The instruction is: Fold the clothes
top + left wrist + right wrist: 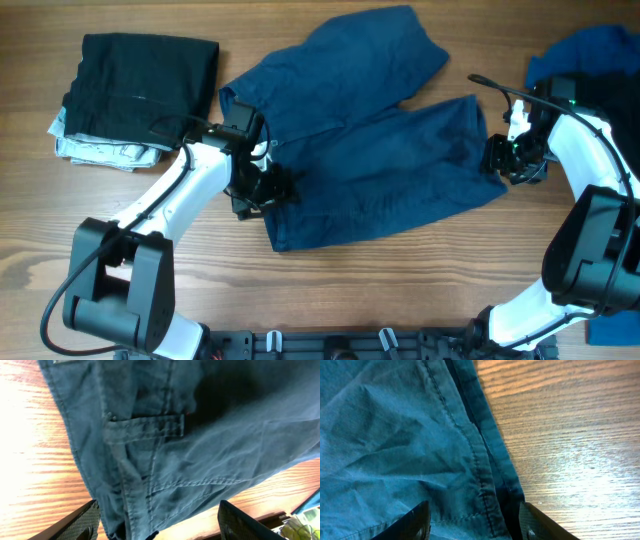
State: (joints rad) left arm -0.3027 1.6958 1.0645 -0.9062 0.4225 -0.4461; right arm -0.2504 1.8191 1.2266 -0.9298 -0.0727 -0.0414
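Note:
Dark navy trousers (370, 150) lie spread across the middle of the wooden table, one leg angled toward the back, the other reaching right. My left gripper (265, 188) hangs over their left end; in the left wrist view it (160, 527) stands open, its fingers (85, 520) wide apart, with a belt loop (150, 426) and seamed edge of the trousers (200, 435) below. My right gripper (497, 160) is at the right leg's hem. In the right wrist view it (475, 525) is open, straddling the stitched hem (480, 460) without pinching it.
A folded black garment (140, 75) rests on a pale patterned one (100, 150) at the back left. Royal blue cloth (590, 55) is heaped at the back right, behind the right arm. Bare wood (400, 290) runs along the table's front.

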